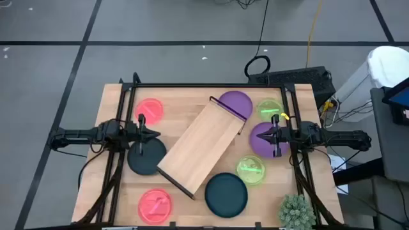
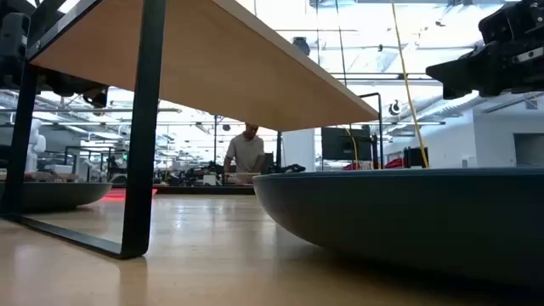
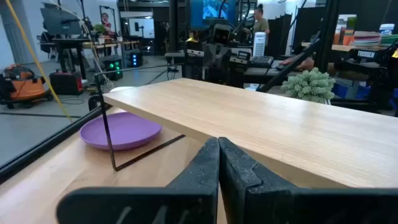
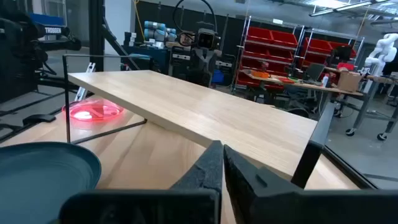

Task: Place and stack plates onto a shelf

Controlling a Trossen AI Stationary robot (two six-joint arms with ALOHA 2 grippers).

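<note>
Plates [image 1: 225, 193] ring the central shelf [image 1: 201, 147]; likely light, stiff, slick, best pinched at rims. Left claw [image 1: 157, 134] and right claw [image 1: 261, 135] both closed, empty.

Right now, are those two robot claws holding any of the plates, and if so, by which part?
No. The left gripper and right gripper are both shut on nothing, hanging on either side of the shelf, with every plate lying on the table.

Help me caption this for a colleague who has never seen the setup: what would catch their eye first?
The long light-wood shelf lying diagonally across the table's middle stands out first. Colourful plates ring it: pink plates to the left, purple plates and lime-green plates to the right. The left gripper and right gripper hang shut on either side.
</note>
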